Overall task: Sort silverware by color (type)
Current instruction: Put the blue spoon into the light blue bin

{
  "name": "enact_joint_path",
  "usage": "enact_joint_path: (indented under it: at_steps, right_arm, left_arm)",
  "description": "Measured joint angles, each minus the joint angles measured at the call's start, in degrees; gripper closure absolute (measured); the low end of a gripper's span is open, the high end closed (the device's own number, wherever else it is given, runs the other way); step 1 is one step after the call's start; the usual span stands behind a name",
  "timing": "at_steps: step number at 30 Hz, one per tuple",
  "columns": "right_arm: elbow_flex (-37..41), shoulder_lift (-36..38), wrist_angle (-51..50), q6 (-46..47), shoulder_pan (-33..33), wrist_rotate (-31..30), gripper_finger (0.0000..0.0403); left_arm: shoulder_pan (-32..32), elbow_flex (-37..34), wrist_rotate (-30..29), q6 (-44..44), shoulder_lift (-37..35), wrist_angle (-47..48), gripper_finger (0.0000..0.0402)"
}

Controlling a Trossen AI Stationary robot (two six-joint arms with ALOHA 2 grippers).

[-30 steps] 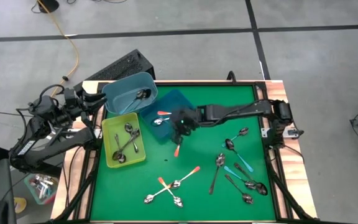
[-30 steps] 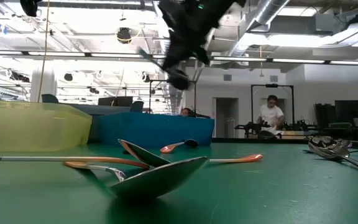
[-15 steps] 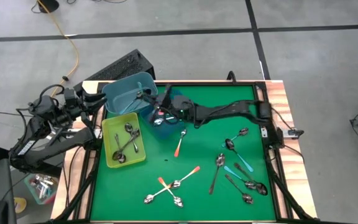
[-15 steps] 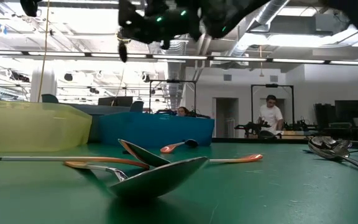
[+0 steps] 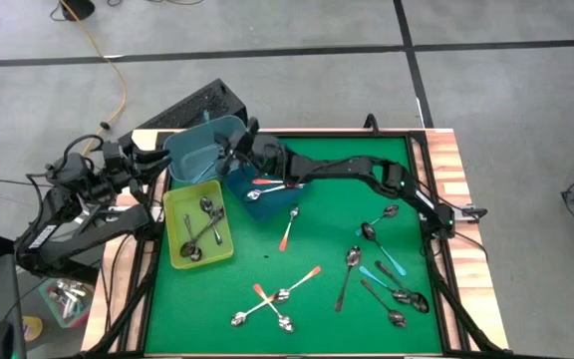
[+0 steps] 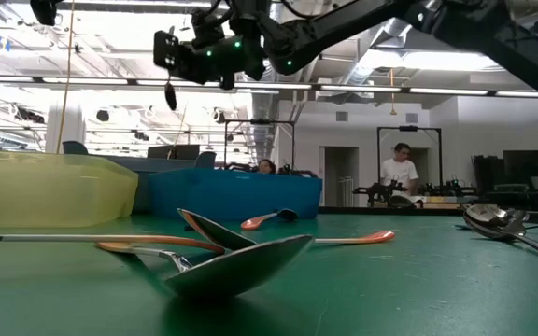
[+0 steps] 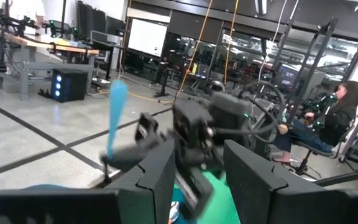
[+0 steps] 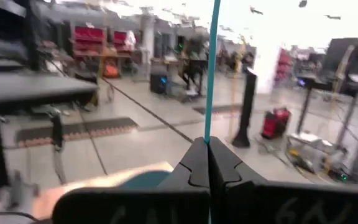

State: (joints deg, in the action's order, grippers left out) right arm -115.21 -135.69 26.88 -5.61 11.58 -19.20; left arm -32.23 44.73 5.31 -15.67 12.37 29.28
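My right gripper [image 5: 230, 153] reaches level over the light teal bin [image 5: 199, 138] at the table's far left and is shut on a teal-handled spoon [image 7: 115, 115]. The handle stands up above the fingers. Another spoon lies in that bin. The dark blue bin [image 5: 279, 163] holds orange-handled spoons [image 5: 263, 182], and the yellow-green bin [image 5: 175, 231] holds silver ones. Loose silverware lies on the green mat: orange spoons [image 5: 288, 229] in the middle, a mixed cluster [image 5: 387, 269] at the right. My left gripper [image 5: 164, 157] waits open at the teal bin's left rim. My right gripper pinches the spoon's thin teal handle [image 8: 209, 127] between its two shut fingers, low on the handle near the bowl. The fingers come level from the table's right and lie across the spoon. The spoon stands upright, its bowl [image 6: 170, 94] hanging below, clear above the light teal bin.
The three bins crowd the far left corner, and the yellow-green bin [image 6: 54, 191] and dark blue bin [image 6: 236, 191] show low in the low view. Crossed spoons [image 5: 267, 304] lie near the front edge. People are in the room beyond [image 6: 404, 173], [image 7: 328, 118].
My right gripper has gone from above the mat's middle toward the far left, across the dark blue bin to the light teal bin, tipping from pointing down to level. It has stayed shut, and the teal-handled spoon has gone with it, held clear.
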Motion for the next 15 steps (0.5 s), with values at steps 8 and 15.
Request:
enact_joint_path:
  at_steps: [8, 15]
  right_arm:
    - [-5.3, -3.8, -0.5, 5.1, 3.4, 6.4, 0.0402]
    - [-8.3, -9.0, 0.3, 7.7, 4.3, 8.8, 0.0402]
  left_arm:
    - [0.0, 0.0, -0.1, 0.5, 0.0, 0.0, 0.0280]
    - [0.0, 0.0, -0.1, 0.8, 0.0, 0.0, 0.0280]
